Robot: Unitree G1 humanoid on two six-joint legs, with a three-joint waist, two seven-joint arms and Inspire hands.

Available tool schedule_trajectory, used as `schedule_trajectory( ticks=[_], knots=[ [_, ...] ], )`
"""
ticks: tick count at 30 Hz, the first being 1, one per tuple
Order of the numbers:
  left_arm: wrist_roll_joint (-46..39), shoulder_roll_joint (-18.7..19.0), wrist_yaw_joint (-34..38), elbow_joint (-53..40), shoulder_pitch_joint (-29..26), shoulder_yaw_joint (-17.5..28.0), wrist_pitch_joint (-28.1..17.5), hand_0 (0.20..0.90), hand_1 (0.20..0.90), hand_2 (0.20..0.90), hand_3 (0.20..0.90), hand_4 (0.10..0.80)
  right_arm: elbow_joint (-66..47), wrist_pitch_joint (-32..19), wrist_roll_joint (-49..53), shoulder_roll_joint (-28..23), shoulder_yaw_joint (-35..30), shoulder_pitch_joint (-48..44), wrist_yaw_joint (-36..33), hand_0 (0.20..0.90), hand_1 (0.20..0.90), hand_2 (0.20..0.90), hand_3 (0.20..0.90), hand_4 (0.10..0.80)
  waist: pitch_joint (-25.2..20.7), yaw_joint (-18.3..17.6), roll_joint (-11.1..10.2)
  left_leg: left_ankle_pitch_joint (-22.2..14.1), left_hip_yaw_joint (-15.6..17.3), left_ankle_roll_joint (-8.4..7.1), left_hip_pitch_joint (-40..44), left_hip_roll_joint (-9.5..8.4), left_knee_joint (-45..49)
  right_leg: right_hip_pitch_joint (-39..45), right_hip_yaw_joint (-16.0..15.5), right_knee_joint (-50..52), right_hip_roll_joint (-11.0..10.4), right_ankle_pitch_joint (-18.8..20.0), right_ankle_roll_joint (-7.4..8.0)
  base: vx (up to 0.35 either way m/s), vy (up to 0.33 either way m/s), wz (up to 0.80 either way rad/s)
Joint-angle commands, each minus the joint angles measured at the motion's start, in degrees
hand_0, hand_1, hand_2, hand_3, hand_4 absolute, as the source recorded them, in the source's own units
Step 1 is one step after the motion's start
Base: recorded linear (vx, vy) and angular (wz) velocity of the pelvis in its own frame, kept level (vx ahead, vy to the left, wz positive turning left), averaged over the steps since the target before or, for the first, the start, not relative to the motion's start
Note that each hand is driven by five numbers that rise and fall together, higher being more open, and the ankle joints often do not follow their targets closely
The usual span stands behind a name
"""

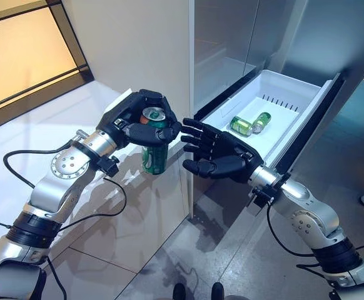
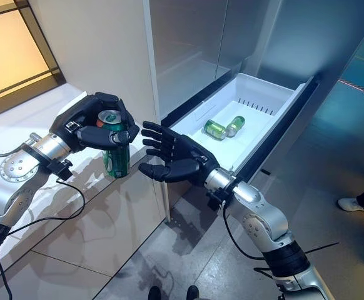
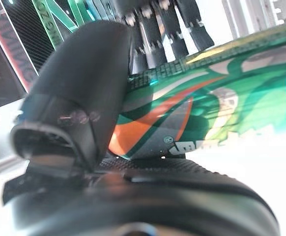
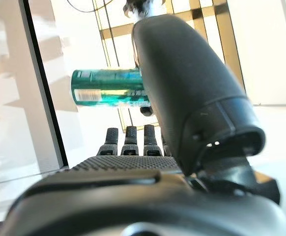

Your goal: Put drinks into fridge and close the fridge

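My left hand (image 1: 132, 119) is shut on a green can (image 1: 154, 156), gripping it from the side and holding it upright in the air beside the fridge's wall. The can (image 3: 212, 108) shows close in the left wrist view, and in the right wrist view (image 4: 106, 87). My right hand (image 1: 222, 153) is open, fingers spread toward the can, a short way to its right and apart from it. Behind the right hand the white fridge drawer (image 1: 294, 94) is pulled out, with green cans (image 1: 249, 124) lying on their sides in it.
The fridge's grey body (image 1: 232, 37) stands behind the drawer. A beige wall panel (image 1: 132, 44) rises left of it. A person's shoe (image 2: 356, 204) stands on the tiled floor (image 1: 169, 250) at the far right.
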Motion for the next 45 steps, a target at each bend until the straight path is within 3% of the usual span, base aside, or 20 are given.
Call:
schedule_trajectory(
  ticks=[1, 9, 16, 29, 45],
  knots=[
    [-4.9, 0.1, 0.9, -3.1, -14.6, -0.3, -7.8, 0.300, 0.300, 0.300, 0.200, 0.100, -4.1, -2.3, 5.9, 0.4, 0.9, -9.5, -2.1, 0.900, 0.900, 0.900, 0.900, 0.800, -7.1, 0.3, -0.6, -10.2, 2.5, 0.86, 4.4, -2.09, -0.1, 4.8, 0.6, 0.0, 2.8, -8.5, -0.48, 0.000, 0.000, 0.00],
    [-6.0, 0.7, 1.5, -4.5, -18.8, -5.2, -7.6, 0.300, 0.300, 0.300, 0.200, 0.100, -2.0, -2.2, 10.0, 0.5, 4.3, -11.2, -6.9, 0.900, 0.900, 0.900, 0.900, 0.800, -7.6, 0.2, -0.8, -10.2, 2.5, 0.90, 4.6, -2.07, -0.1, 5.0, 1.0, 0.0, 3.0, -8.3, -0.37, 0.000, 0.000, 0.00],
    [-5.7, 0.9, 2.2, -3.9, -20.8, -7.6, -7.0, 0.300, 0.300, 0.300, 0.200, 0.100, -1.7, -1.1, 14.2, 1.3, 6.3, -13.0, -7.1, 0.900, 0.900, 0.900, 0.900, 0.800, -7.8, 0.3, -0.9, -10.2, 2.5, 0.90, 4.5, -2.05, -0.1, 4.9, 1.0, 0.0, 3.0, -8.2, -0.22, 0.000, 0.000, 0.00],
    [-8.2, 3.8, 2.5, -3.1, -22.2, -9.7, -8.2, 0.300, 0.300, 0.300, 0.200, 0.100, 0.0, 8.3, 24.2, -0.9, 9.4, -12.3, -5.7, 0.900, 0.900, 0.900, 0.900, 0.800, -8.4, 0.1, -1.2, -10.0, 2.6, 0.88, 4.4, -1.92, -0.1, 4.7, 1.3, 0.0, 3.1, -8.0, -0.11, 0.000, 0.000, 0.00],
    [-8.9, 3.1, 3.8, -3.2, -24.1, -12.1, -9.5, 0.300, 0.300, 0.300, 0.200, 0.100, 3.5, 6.6, 23.0, 0.7, 12.4, -14.3, -6.9, 0.900, 0.900, 0.900, 0.900, 0.800, -8.7, 0.3, -1.1, -9.7, 1.9, 0.99, 3.9, -2.20, -0.1, 4.4, 1.7, 0.0, 3.0, -7.7, -0.05, -0.001, 0.004, -0.03]
  ],
)
